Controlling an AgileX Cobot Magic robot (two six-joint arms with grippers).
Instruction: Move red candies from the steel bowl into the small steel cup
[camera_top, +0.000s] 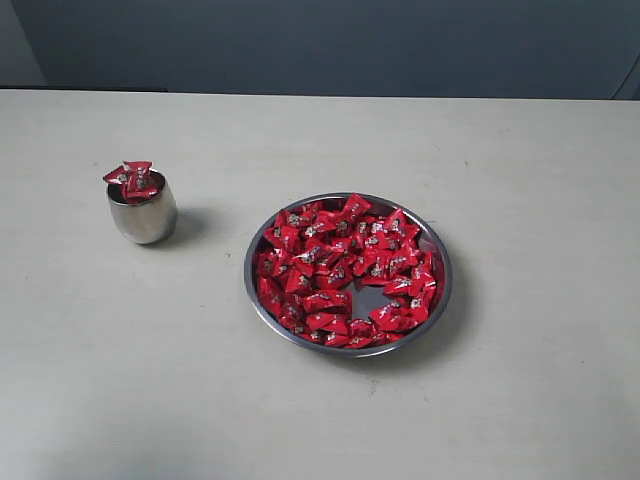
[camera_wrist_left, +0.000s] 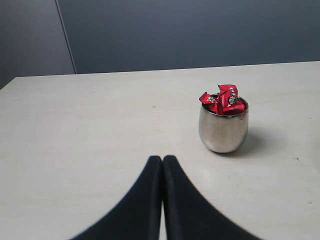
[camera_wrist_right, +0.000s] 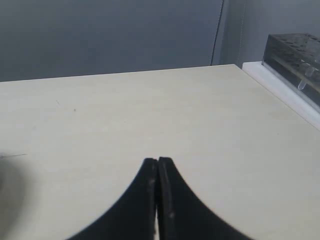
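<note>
Exterior, bowl: I see the wide, shallow, polished round steel bowl (camera_top: 368, 300) sitting right of centre on the pale beige table (camera_top: 300, 140).
Exterior, candies: The small, shiny-wrapped bright red candies (camera_top: 335, 262) cover most of the bowl. One bare patch of steel shows toward its near side.
Exterior, cup: The shiny, barrel-shaped small steel cup (camera_top: 143, 215) stands upright well to the left of the bowl and apart from it. A few candies are heaped above its rim.
Left wrist, pincer: The black left gripper (camera_wrist_left: 162, 159) has its two fingers pressed flat together with nothing between them. I read it as closed and empty, hanging over bare table.
Left wrist, cup: The cup stands upright ahead of the fingertips and off to one side, clear of them. Red wrappers poke up past its rim.
Right wrist, pincer: The black right gripper (camera_wrist_right: 158, 161) is also closed tip to tip and holds nothing. Only plain tabletop lies under and ahead of it.
Right wrist, surroundings: A clear plastic rack (camera_wrist_right: 295, 52) sits past the table's far corner. A grey wall (camera_wrist_right: 110, 35) stands behind the table.
</note>
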